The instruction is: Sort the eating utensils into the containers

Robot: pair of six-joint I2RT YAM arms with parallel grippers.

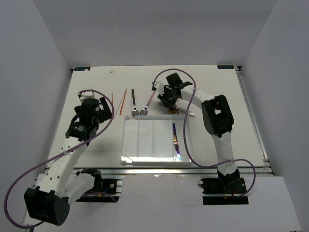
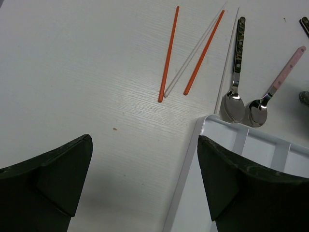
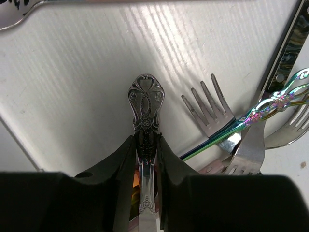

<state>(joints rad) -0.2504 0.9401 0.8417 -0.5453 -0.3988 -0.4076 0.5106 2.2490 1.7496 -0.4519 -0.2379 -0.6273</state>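
Overhead: white table (image 1: 96, 82), grey walls (image 1: 145, 29); left tool (image 2: 145, 183) spread, right tool (image 3: 146, 145) pinching silver handle (image 3: 146, 101).

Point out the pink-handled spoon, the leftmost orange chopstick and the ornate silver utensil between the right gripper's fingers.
Pink-handled spoon (image 2: 281, 79): left wrist view, lower handle.
Leftmost orange chopstick (image 2: 169, 54): left wrist view, mid-shaft.
Ornate silver utensil (image 3: 146, 106): right wrist view, decorated handle end.

The tray (image 1: 145, 140) lies mid-frame, one utensil (image 1: 175, 140) in its rightmost compartment; two spoons (image 1: 135, 111) and chopsticks (image 1: 122, 102) lie just above its upper-left corner.
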